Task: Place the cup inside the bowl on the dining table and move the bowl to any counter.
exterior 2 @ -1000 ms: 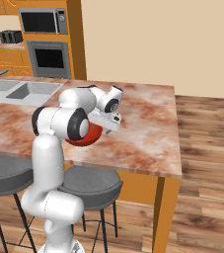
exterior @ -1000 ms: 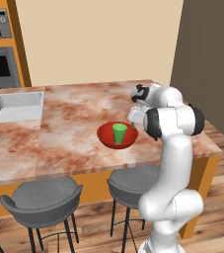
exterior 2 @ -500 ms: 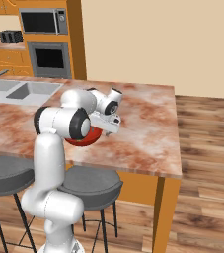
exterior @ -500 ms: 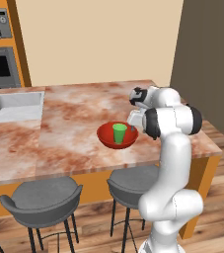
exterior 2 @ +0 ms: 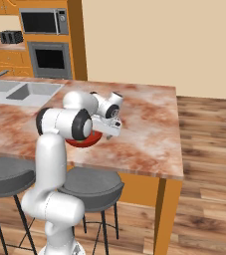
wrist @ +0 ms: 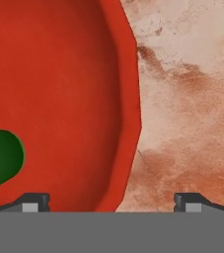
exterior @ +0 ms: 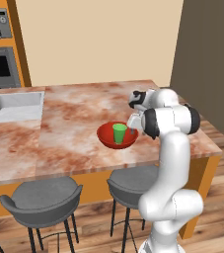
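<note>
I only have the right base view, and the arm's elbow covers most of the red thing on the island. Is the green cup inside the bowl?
Observer: Yes. In the left base view the small bright-green tapered cup stands upright inside the wide, shallow glossy red bowl.
Operator: And the end effector, open or shut?
Observer: Open. In the hand view the end effector straddles the bowl's rim. One fingertip is over the red inside and the other is over the pinkish-brown marbled dining table. I cannot tell whether it touches the rim.
</note>
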Controlling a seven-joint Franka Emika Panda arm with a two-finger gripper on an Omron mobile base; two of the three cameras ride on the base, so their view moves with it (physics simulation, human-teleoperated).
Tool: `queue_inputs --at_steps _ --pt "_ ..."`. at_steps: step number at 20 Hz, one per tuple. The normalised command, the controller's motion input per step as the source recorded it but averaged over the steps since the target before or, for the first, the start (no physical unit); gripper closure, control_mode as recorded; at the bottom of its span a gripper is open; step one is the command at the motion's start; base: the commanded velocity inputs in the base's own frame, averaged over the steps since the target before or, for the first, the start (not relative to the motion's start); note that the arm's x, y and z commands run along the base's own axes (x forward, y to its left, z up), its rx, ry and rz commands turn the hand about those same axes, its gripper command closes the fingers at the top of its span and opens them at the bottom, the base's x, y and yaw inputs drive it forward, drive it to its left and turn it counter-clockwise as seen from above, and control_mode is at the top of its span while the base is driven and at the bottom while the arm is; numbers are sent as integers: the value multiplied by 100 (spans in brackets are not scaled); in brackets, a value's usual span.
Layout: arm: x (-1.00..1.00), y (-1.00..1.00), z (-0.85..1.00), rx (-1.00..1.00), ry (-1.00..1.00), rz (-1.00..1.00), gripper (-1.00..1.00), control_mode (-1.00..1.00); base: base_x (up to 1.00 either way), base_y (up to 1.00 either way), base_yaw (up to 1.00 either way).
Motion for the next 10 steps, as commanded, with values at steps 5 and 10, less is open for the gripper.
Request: queue_inputs --at_steps 5,10 --pt "4 4 -9 0 0 4 -100 -100 0 0 0" --pt "11 2 -6 0 0 3 -100 -100 0 0 0"
